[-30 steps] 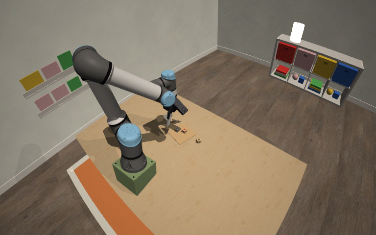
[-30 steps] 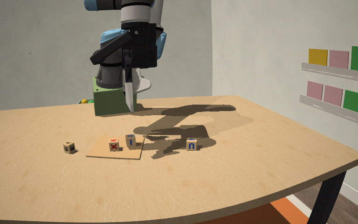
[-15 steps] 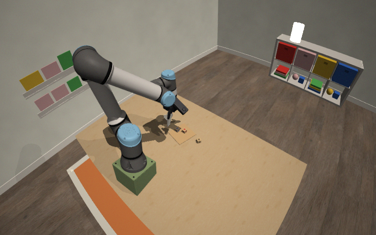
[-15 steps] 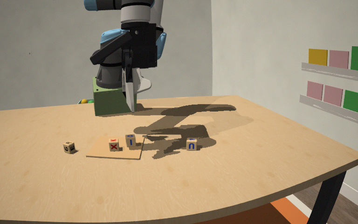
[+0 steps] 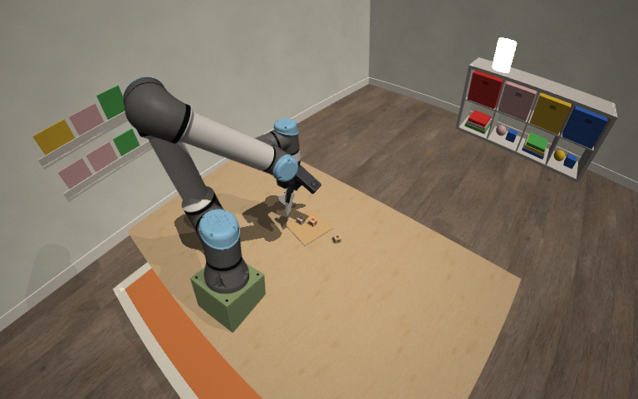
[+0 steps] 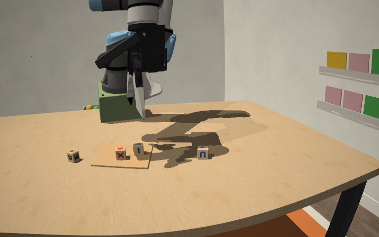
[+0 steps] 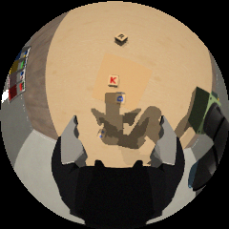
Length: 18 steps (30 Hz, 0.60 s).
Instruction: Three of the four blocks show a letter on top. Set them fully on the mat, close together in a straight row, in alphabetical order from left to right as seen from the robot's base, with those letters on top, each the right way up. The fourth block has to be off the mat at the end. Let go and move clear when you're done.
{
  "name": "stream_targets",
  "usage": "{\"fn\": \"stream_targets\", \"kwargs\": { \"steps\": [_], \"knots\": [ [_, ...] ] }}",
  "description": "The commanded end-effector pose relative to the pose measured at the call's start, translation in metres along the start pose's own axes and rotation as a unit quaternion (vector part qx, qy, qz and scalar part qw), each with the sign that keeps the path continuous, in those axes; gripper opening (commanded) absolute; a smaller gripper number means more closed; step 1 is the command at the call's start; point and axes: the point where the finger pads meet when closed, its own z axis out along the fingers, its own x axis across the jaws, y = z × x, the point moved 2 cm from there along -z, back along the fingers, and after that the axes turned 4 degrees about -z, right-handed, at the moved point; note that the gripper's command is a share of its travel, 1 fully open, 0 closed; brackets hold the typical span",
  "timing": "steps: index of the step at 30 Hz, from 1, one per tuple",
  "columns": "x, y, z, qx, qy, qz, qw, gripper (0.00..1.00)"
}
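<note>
We find the red-lettered wooden cube [image 5: 312, 221] [image 6: 120, 153] [image 7: 113, 80] on the thin tan square mat [image 5: 307, 235] [image 6: 103, 160] [image 7: 135, 78], a K uppermost and an X facing the exterior camera. Just beside it on the mat sits the blue-marked wooden cube [image 5: 300, 219] [image 6: 138, 148] [image 7: 120, 98]; its top mark is too small to read. Being cubes, the blocks show no long axis. The black-lettered wooden cube [image 5: 336, 238] [image 6: 73, 155] [image 7: 121, 38] lies off the mat, corner toward the exterior camera, an E on one side. The blue U cube [image 6: 203, 152] [image 7: 101, 134] also rests off the mat, its U inverted in the exterior view.

All four stand well inside the edges of the pale wooden tabletop [image 5: 399, 301] [image 6: 167, 201] [image 7: 167, 38]. In the exterior view, the U cube lies between the mat and the right-hand edge, with open room toward the near edge.

We record the fingers of the black-and-grey gripper [image 5: 287, 207] [image 6: 137, 110] [image 7: 118, 118] wide apart, above the tabletop. The green robot pedestal [image 5: 233, 324] [image 6: 103, 118] [image 7: 199, 110] stands behind the mat in the exterior view; arm shadows cross the mat's edge.

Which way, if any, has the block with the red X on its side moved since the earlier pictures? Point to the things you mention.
No: the block [image 5: 312, 221] [image 6: 120, 153] [image 7: 113, 80] sits at the same spot on the mat [image 5: 306, 238] [image 6: 106, 164] [image 7: 134, 72].
</note>
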Motion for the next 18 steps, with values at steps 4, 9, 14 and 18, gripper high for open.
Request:
{"fn": "stream_targets", "kwargs": {
  "steps": [4,9,14,18],
  "knots": [
    [-0.0027,-0.0016,-0.0002,0.000,-0.001,-0.052,0.999,1.00],
    [-0.0038,-0.0022,-0.0001,0.000,-0.001,-0.077,0.997,1.00],
    [-0.0060,-0.0033,0.0000,0.000,-0.001,-0.125,0.992,1.00],
    [-0.0080,-0.0043,0.0001,0.000,-0.001,-0.169,0.986,1.00]
  ]
}}
